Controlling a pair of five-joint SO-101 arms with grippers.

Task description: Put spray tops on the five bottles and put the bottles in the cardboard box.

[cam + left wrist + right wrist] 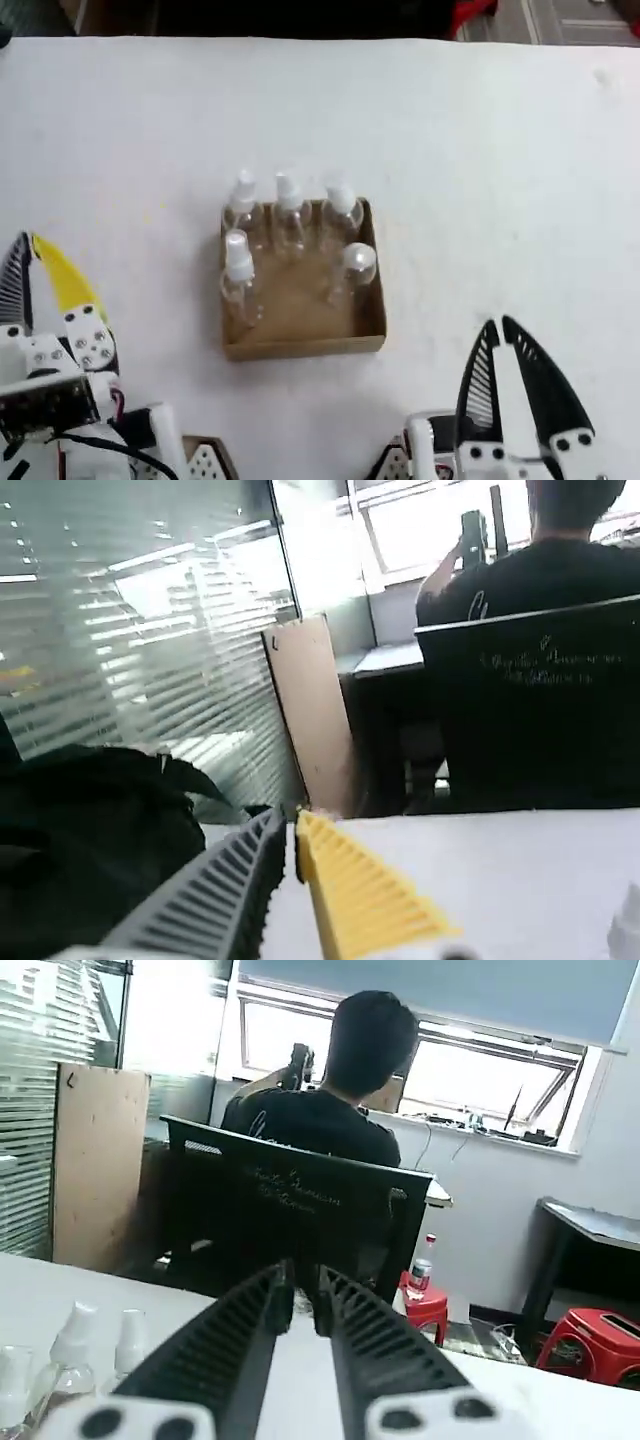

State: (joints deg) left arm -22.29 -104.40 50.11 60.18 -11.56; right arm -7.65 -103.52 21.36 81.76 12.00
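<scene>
Currently, the cardboard box (300,347) sits open at the middle of the tabletop (500,150). All five bottles (290,225) are inside it, each fitted with a white spray top (288,187). Three bottles form a row along the box wall farthest from the arms. A fourth bottle (238,285) stands against the left wall. The fifth bottle (345,280) is near the right wall and leans, its top showing as a round cap.

The left gripper (28,240), with one yellow and one grey finger, is at the near left corner of the tabletop, well apart from the box. Its fingers are together with nothing between them. The right gripper (497,325), with two black fingers, is at the near edge, to the right of the box and apart from it. Its fingertips are nearly touching and hold nothing.

The high view gives the box interior and the bottle count. The right wrist view looks along the black fingers at table level and shows the upper parts of three bottles side-on, with tops seated on the necks. The left wrist view looks along the yellow and grey fingers, their tips meeting above the tabletop.
</scene>
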